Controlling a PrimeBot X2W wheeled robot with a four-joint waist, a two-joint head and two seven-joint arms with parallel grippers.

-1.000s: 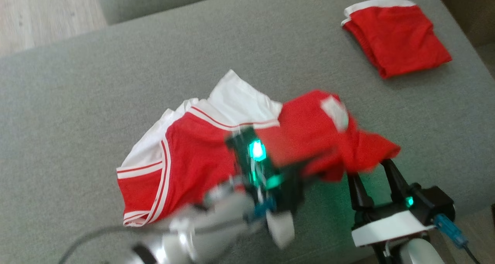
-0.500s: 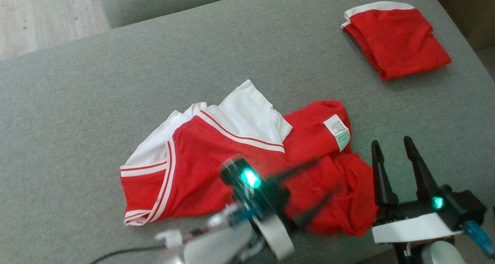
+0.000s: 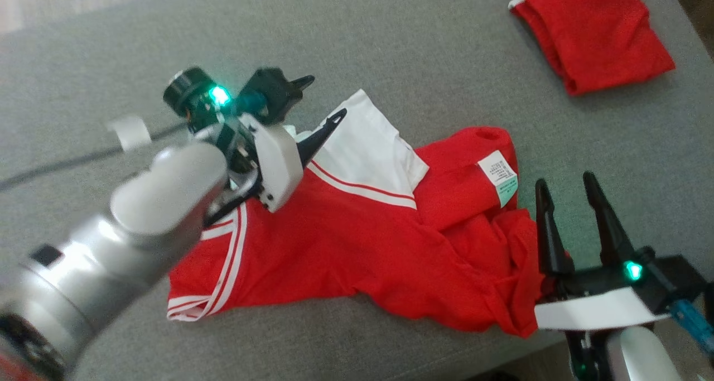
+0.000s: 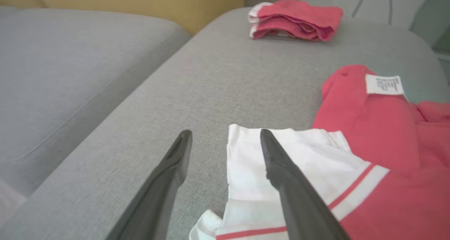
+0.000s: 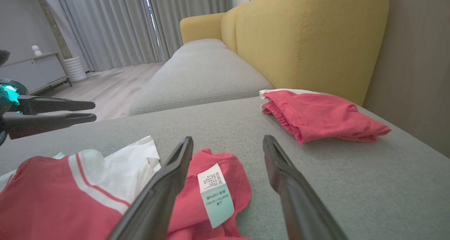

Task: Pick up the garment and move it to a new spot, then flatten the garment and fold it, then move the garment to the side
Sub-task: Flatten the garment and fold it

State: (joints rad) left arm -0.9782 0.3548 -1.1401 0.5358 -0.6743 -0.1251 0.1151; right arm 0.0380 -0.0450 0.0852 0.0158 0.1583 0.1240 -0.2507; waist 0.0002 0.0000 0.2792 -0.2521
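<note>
Spread garment (image 3: pixel 357 241): red body, white sleeve panels, white trim bands with a thin red stripe. Its label (image 3: pixel 500 177): white, dark print, pale green lower end. Far folded garment (image 3: pixel 599 32): red, white edge. Seat cushion (image 3: pixel 390 41): plain grey weave. Sofa backrest (image 5: pixel 309 36): mustard yellow. Far curtains (image 5: pixel 116 25): grey. On left gripper (image 3: pixel 326 96) and right gripper (image 3: pixel 564 180): black fingers, teal-green lamps, white plates.

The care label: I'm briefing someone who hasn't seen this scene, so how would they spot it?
On the grey sofa seat lies a crumpled red and white garment, beside the right gripper. Its label sits on the red fold nearest that gripper's fingertips. It is the small white tag with printed text, unlike the plain white panel.
</note>
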